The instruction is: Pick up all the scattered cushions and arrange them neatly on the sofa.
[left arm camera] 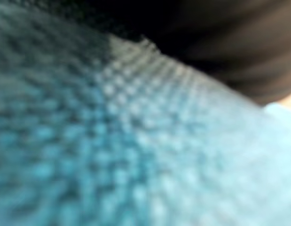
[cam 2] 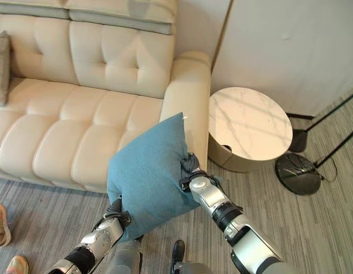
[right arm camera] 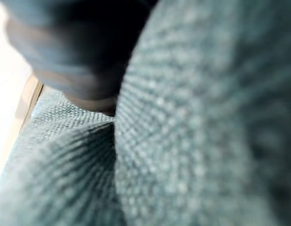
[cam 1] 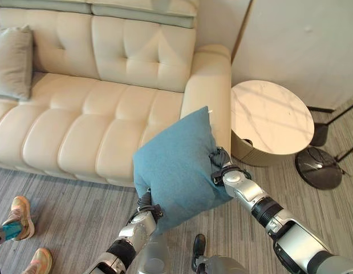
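cushion [cam 1: 177, 165] in teal cloth was held up in the air between both hands, in front of the sofa's [cam 1: 102, 108] right armrest and above the grey floor [cam 1: 68, 211]. it stood tilted on one corner, its top corner near the armrest, and it covered part of the seat's front edge from the head camera. the left hand [cam 1: 145, 201] was at the cushion's lower left edge, with its dark cover showing and its fingers hidden behind the cloth, so it could not be told if they were curled or straight. the right hand [cam 1: 220, 161] was pressed against the cushion's right edge, where the cloth was pulled into folds; its fingers were also hidden in the cloth, and their state could not be told. in the left wrist view the teal weave [left arm camera: 112, 150] was very near to the camera, and the same in the right wrist view. a grey cushion [cam 1: 12, 61] leaned upright against the sofa's back on the far left of the seat. a round table [cam 1: 270, 117] with marble top stood just beside the armrest, and a black lamp base [cam 1: 317, 167] was on the floor near the table. a person's shoes [cam 1: 22, 231] were on the floor at the left.
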Controlling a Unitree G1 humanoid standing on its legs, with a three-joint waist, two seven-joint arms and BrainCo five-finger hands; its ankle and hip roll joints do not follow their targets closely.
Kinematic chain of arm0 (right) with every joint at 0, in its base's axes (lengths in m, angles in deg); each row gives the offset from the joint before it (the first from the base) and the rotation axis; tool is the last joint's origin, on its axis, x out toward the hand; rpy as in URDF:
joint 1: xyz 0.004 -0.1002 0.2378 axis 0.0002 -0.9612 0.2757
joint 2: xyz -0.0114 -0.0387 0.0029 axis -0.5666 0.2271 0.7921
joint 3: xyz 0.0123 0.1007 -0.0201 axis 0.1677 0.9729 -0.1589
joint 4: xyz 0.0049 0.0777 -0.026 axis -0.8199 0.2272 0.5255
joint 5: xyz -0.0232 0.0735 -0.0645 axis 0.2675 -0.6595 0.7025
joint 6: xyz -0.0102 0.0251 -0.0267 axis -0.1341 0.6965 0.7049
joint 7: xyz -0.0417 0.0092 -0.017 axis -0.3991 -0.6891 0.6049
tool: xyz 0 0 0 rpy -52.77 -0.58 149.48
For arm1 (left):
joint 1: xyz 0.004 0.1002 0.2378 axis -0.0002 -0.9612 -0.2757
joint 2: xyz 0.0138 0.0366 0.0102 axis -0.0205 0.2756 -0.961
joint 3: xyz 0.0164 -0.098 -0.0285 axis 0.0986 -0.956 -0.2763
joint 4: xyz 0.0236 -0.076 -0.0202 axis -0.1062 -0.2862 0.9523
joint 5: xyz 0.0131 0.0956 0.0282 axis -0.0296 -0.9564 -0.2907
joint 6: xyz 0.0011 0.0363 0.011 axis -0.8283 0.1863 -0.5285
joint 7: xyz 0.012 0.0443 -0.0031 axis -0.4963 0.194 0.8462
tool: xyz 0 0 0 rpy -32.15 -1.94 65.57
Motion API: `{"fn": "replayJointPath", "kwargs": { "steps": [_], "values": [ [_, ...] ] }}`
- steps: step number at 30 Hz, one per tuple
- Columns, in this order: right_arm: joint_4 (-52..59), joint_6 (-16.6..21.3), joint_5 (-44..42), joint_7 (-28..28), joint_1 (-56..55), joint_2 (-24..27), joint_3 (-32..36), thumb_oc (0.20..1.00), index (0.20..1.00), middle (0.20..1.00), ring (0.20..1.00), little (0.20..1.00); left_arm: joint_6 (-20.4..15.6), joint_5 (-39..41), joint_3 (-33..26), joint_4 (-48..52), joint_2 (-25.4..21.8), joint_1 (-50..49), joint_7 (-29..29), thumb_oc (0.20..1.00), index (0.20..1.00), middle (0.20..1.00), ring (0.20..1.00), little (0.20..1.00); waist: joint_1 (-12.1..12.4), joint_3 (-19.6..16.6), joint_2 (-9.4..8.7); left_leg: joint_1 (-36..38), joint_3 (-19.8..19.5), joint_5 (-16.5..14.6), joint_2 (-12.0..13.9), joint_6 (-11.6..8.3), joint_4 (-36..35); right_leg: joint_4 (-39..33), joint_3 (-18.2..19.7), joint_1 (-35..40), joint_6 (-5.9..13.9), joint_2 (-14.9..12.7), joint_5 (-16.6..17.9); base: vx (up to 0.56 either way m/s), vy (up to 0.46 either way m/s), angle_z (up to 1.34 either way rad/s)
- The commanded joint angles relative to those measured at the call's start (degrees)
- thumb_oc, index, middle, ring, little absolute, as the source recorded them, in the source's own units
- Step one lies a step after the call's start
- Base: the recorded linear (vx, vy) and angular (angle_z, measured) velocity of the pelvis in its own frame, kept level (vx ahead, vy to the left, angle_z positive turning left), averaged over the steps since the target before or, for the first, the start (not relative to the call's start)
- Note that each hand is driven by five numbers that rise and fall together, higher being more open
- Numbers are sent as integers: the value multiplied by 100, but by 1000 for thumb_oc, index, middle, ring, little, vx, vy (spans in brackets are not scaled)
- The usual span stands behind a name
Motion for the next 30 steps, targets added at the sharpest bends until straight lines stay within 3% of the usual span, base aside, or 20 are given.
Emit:
{"fn": "replayJointPath", "kwargs": {
  "steps": [1, 2, 3, 5, 6, 7, 9, 12, 14, 15, 16, 21, 30],
  "values": [
    [999, 482, -402, 290, 89, -946, -377, 200, 200, 200, 200, 200, -309, -346, 358, 1084, 696, 1022, -493, 200, 200, 200, 200, 200, 49, 160, -189, -407, 1088, -187, -524, 441, -433, 557, 116, -91, 46, 18, -904, -202, -49, 155],
    [1000, 482, -402, 290, 89, -945, -377, 200, 200, 200, 200, 200, -309, -346, 358, 1083, 697, 1022, -493, 200, 200, 200, 200, 200, 43, 151, -186, -418, 1081, -184, -523, 440, -433, 558, 110, -101, 45, 21, -902, -342, -72, 84],
    [1129, 505, -472, 263, 47, -843, -460, 200, 200, 200, 200, 200, -254, -677, 363, 1324, 558, 951, -549, 200, 200, 200, 200, 200, 17, 134, -315, -298, 1395, -375, -407, 529, 234, 217, -185, -78, 75, -152, -643, -312, -62, 43],
    [1149, 540, -500, 183, 90, -857, -512, 200, 200, 200, 200, 200, -296, -897, 301, 1524, 441, 906, -478, 200, 200, 200, 200, 200, 59, 127, -419, -326, 1347, -796, -347, 605, 1001, 52, -372, -75, 73, -315, -570, -252, -43, 76],
    [1149, 540, -500, 183, 90, -858, -513, 200, 200, 200, 200, 200, -295, -897, 300, 1524, 440, 906, -478, 200, 200, 200, 200, 200, 49, 118, -417, -343, 1337, -797, -347, 605, 1011, 52, -381, -85, 73, -313, -569, -120, -5, 96],
    [1193, 554, -559, 154, 103, -844, -521, 200, 200, 200, 200, 200, -298, -966, 239, 1630, 379, 854, -431, 200, 200, 200, 200, 200, 69, 118, -449, -326, 1311, -1051, -285, 663, 1373, -8, -461, -93, 61, -385, -546, -104, 41, 72],
    [1264, 560, -576, 151, 121, -821, -511, 200, 200, 200, 200, 200, -217, -1248, 198, 1817, 259, 765, -421, 200, 200, 200, 200, 200, 130, 96, -399, 164, 1269, -1380, -183, 647, 1193, -128, -668, -44, 125, -476, -535, -68, 66, 70],
    [1317, 645, -739, 106, 176, -812, -423, 200, 200, 200, 200, 200, -185, -1487, 164, 1919, 190, 811, -396, 200, 200, 200, 200, 200, 97, 68, -326, 348, 1408, -1374, 24, 588, 1007, -134, -928, -117, 138, -576, -528, -46, 85, 69],
    [1369, 677, -812, 84, 213, -744, -281, 200, 200, 200, 200, 200, -67, -1752, 143, 1925, 122, 845, -482, 200, 200, 200, 200, 200, -4, -32, -214, 653, 1656, -1194, 205, 485, 369, -163, -1239, -171, 183, -651, -485, -57, 215, 78],
    [1491, 711, -908, 103, 207, -698, -150, 200, 200, 200, 200, 200, -5, -1866, 113, 1939, 97, 859, -553, 200, 200, 200, 200, 200, -54, -106, -84, 749, 1854, -1041, 203, 416, -233, -151, -1562, -260, 261, -763, -425, -67, 312, 107],
    [1562, 677, -852, 137, 190, -670, -119, 200, 200, 200, 200, 200, 8, -1874, 91, 1928, 67, 807, -600, 200, 200, 200, 200, 200, -68, -137, -45, 817, 1830, -1017, 181, 408, -433, -147, -1604, -297, 298, -794, -370, -58, 368, 112],
    [1793, 553, -549, 225, 173, -666, -67, 200, 200, 200, 200, 200, -53, -1863, -123, 2107, -117, 601, -553, 200, 200, 200, 200, 200, -38, -193, -1, 837, 1857, -1215, 21, 492, -433, -201, -1610, -363, 505, -962, -102, 6, 236, 53],
    [1802, 421, -236, 300, 287, -844, 157, 200, 200, 200, 200, 200, -162, -1919, -523, 2601, -357, 279, -411, 200, 200, 200, 200, 200, 255, -108, -147, 805, 1917, -1442, -365, 818, -433, -97, -1494, -438, 904, -1385, 189, 37, 280, 11]
  ]
}}
